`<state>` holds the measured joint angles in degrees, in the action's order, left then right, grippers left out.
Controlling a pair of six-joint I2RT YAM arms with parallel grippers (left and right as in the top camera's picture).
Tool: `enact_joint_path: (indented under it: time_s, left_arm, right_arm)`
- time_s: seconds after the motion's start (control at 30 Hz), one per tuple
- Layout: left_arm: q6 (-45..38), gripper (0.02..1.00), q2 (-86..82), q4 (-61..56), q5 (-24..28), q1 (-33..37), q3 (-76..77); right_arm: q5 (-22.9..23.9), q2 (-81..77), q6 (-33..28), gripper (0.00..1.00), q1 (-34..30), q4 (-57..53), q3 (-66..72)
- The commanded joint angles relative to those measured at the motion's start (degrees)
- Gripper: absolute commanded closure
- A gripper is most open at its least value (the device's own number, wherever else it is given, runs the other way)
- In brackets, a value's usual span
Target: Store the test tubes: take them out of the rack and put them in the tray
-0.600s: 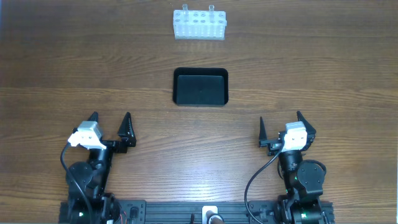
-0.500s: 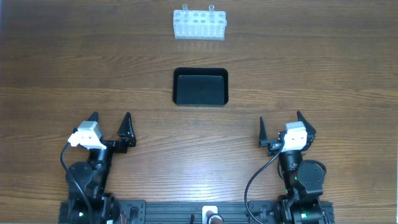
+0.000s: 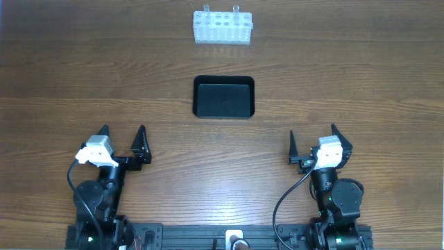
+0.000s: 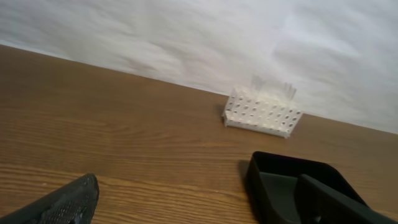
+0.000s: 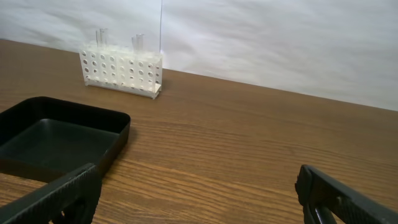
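**Nothing Has Moved Yet**

On the left, the left claw [image 3: 124,133] sits close to its arm's base, at the near side of the counter [image 3: 62,76]. Its two fingers are spread wide and it holds nothing. It is in the same spot as half a second ago.

In the middle lies the black tray [image 3: 224,115], flat on the counter with nothing in it. Past the tray, well apart from it on the far side, stands the white rack [image 3: 222,29]. Two test tubes [image 3: 206,10] stick up out of it, one near each end (they are see-through, so they are hard to spot). The tray, the rack and the tubes have not shifted at all.

On the right, the right claw [image 3: 311,133] is also wide open with nothing in it, and it has stayed put too.

So the job looks like it has not begun. Both tubes are still to be taken out. I think a claw must first reach past the tray to the rack, then pull a tube straight up so the rack does not tip.
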<state>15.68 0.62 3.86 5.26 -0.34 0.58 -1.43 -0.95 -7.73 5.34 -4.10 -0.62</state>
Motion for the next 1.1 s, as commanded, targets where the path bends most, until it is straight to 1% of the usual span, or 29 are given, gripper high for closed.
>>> enact_joint_path:
  time_s: [0.03,0.1,0.27,0.37,0.73,0.9,1.0,1.1]
  left_arm:
    - [-0.3,0.018,-0.3,0.5,-4.3,0.2,-0.2]
    - [-1.7,0.018,-0.3,0.5,-5.4,0.2,-0.2]
    - [-7.9,0.018,-0.3,0.5,-5.7,0.2,-0.2]
    - [-8.3,0.018,-0.3,0.4,-6.4,0.2,-0.2]
    - [-8.4,0.018,0.7,-1.1,-6.4,0.2,-0.2]
    - [-8.4,0.018,10.2,-12.5,-5.5,0.1,-0.2]
    - [-8.4,0.02,19.1,-23.3,-5.3,-0.6,-0.2]
    - [-8.4,0.018,29.4,-36.6,-5.3,-2.1,-0.2]
  right_arm:
    - [-0.2,0.2,-0.3,0.009,0.3,-0.2,0.3]
    - [-0.2,0.2,-0.3,0.009,0.3,-0.2,0.3]
    - [-0.2,0.2,-0.3,0.009,0.3,-0.2,0.3]
    - [-0.2,0.2,-0.3,0.009,0.3,-0.2,0.3]
    - [-0.2,0.2,-0.3,0.009,0.3,-0.2,0.3]
    - [-0.2,0.2,-0.3,0.009,0.3,-0.2,0.3]
    - [-0.2,0.2,-0.3,0.007,0.3,-0.2,0.3]
    - [-0.2,0.2,-0.3,0.007,0.3,-0.2,0.3]
